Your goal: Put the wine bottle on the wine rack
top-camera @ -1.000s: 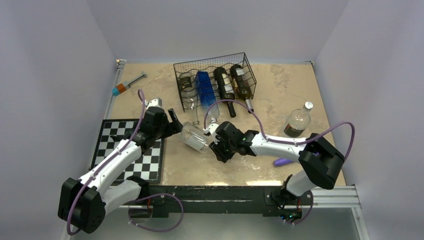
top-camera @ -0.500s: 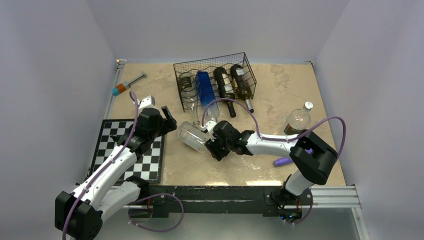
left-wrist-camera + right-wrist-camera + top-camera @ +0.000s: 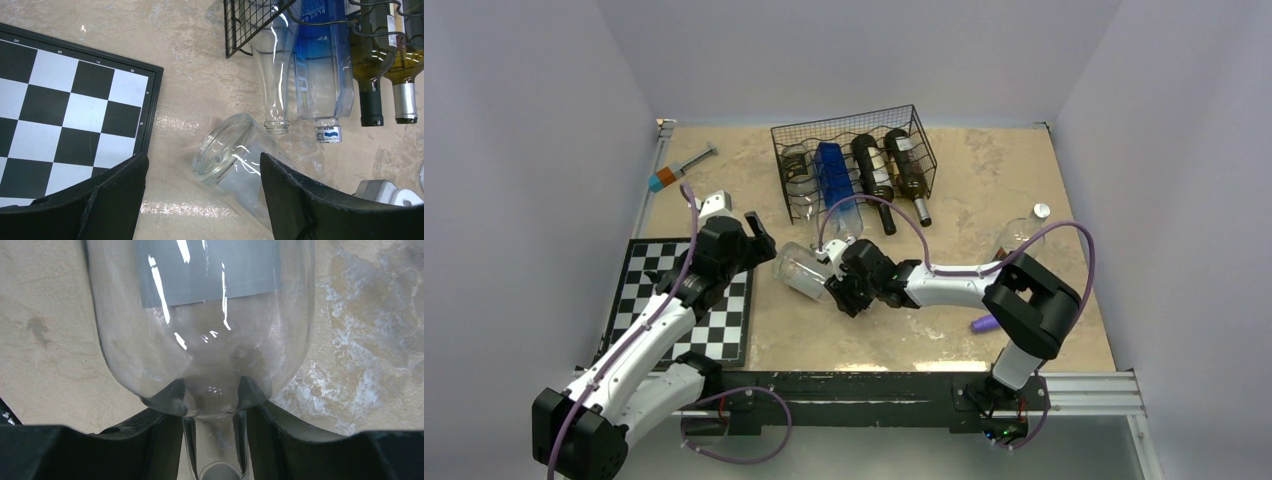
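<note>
A clear empty wine bottle [image 3: 802,270] lies on the table in front of the black wire wine rack [image 3: 854,150], base pointing left. My right gripper [image 3: 841,290] is shut on its neck; the right wrist view shows the neck [image 3: 214,435] between my fingers and the shoulder and grey label above. My left gripper [image 3: 762,238] is open just left of the bottle's base, which shows between its fingers in the left wrist view [image 3: 220,157], not touching. The rack [image 3: 235,30] holds a clear bottle, a blue bottle and two dark bottles.
A chessboard [image 3: 679,300] lies at the left under my left arm. A syringe-shaped object [image 3: 682,167] lies at the far left. A capped bottle with dark liquid [image 3: 1021,238] stands at the right, and a purple object [image 3: 987,323] lies near the front right.
My right gripper has carried the clear bottle left and a little toward the rack. My left gripper drew back to the left and stays open.
</note>
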You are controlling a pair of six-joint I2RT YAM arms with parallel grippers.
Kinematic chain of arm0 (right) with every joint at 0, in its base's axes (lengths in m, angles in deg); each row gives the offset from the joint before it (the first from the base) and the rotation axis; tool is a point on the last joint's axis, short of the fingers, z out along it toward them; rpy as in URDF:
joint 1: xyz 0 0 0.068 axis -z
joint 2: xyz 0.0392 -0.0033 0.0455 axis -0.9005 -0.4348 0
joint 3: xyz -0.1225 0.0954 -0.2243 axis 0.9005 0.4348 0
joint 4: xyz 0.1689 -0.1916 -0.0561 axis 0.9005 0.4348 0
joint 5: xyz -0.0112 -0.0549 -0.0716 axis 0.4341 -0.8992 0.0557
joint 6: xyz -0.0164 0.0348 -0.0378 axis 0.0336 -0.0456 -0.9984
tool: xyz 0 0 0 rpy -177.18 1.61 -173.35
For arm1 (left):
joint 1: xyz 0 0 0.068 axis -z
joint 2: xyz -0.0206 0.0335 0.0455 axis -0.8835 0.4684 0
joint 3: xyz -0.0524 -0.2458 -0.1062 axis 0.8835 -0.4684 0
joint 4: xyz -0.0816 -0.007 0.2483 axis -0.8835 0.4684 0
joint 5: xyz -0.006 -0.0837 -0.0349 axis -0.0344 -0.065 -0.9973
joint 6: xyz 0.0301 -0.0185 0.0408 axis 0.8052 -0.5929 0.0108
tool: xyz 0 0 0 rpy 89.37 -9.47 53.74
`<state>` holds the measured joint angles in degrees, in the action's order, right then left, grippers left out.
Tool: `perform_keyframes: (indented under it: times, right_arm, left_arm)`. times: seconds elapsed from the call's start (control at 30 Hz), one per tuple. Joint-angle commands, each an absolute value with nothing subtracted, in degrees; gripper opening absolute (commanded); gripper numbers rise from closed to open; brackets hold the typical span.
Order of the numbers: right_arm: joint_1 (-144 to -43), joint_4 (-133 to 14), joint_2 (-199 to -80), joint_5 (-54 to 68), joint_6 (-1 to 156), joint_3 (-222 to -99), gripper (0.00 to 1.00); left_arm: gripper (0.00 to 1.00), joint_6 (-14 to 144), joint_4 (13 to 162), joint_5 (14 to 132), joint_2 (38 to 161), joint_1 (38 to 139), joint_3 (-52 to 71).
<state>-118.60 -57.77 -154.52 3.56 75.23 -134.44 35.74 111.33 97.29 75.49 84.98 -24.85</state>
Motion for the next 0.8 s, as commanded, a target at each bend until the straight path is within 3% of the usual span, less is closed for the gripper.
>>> perform_keyframes:
  times: [0.0,0.3,0.47,0.77]
  right_arm:
    - [-118.55,-62.5,-156.13,3.27,75.26,-135.42,0.46]
    - [-118.54,-63.04,-157.96,0.83,74.78,-135.98,0.01]
    - [-118.68,-62.31,-156.42,1.28,73.54,-136.21,0.0]
    - [-118.9,-53.69,-142.73,4.9,72.54,-136.1,0.0]
  left_arm:
    - [0.86,37.69,108.69,96.57,73.83,85.09,-24.24]
    - [0.86,38.04,108.38,96.11,73.75,85.06,-24.26]
    - [0.85,38.04,108.53,96.76,73.35,85.08,-24.33]
    - [0.85,37.74,109.24,100.7,71.95,85.09,-23.74]
